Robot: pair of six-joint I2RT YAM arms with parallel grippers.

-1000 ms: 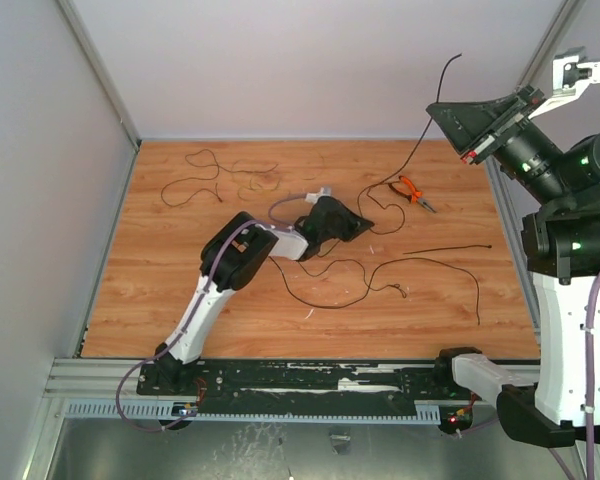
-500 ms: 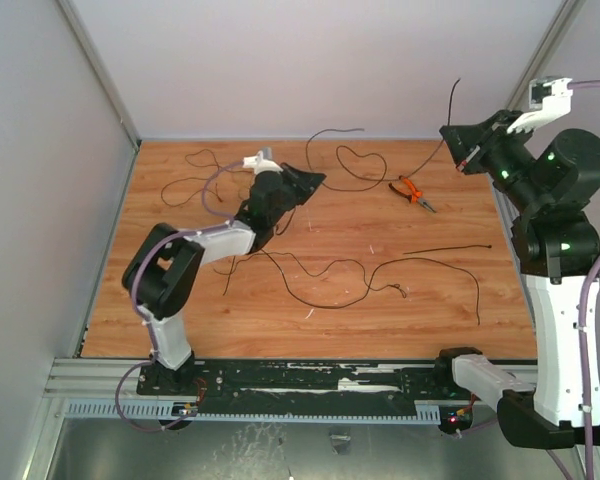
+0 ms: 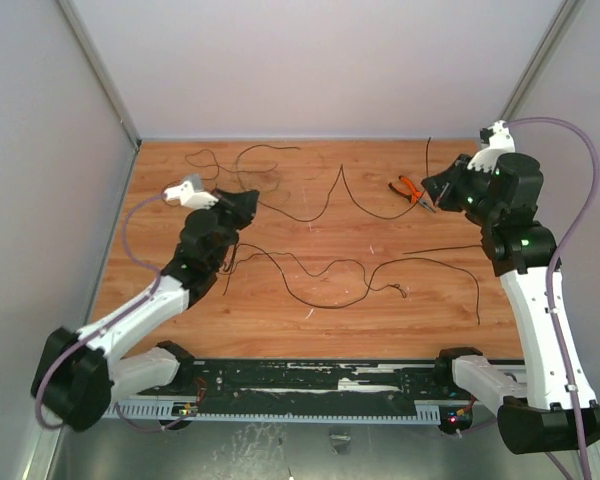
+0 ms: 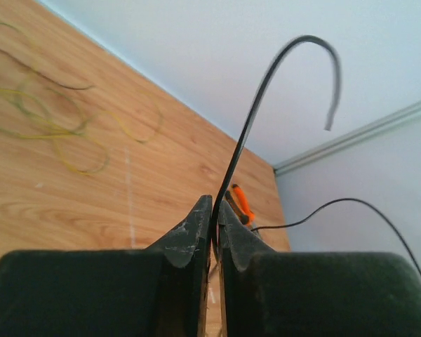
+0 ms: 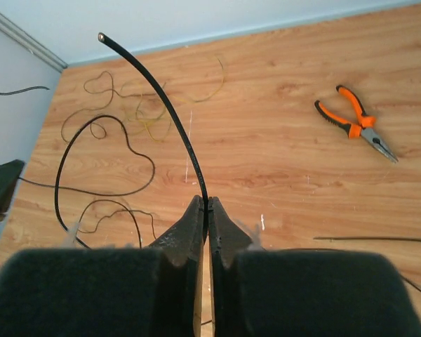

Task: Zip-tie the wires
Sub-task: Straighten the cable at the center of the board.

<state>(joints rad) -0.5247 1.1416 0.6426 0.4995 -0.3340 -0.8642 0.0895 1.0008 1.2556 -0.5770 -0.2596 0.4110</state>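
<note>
On wrist views, left hand [image 4: 214, 208], right hand [image 5: 205, 205] pinching wires [image 4: 242, 140], overhead unclear

Wood-grain table [image 3: 180, 320]: loose wires [image 3: 447, 249], orange-handled pliers [image 3: 412, 192] near right edge.

- nothing here can be read: no words, labels, brand names, numbers or signs in any of the three views.
- the black rail [image 3: 260, 385] at the near edge of the table has some pale marks on it, but they're too blurred to make out as letters.
</note>
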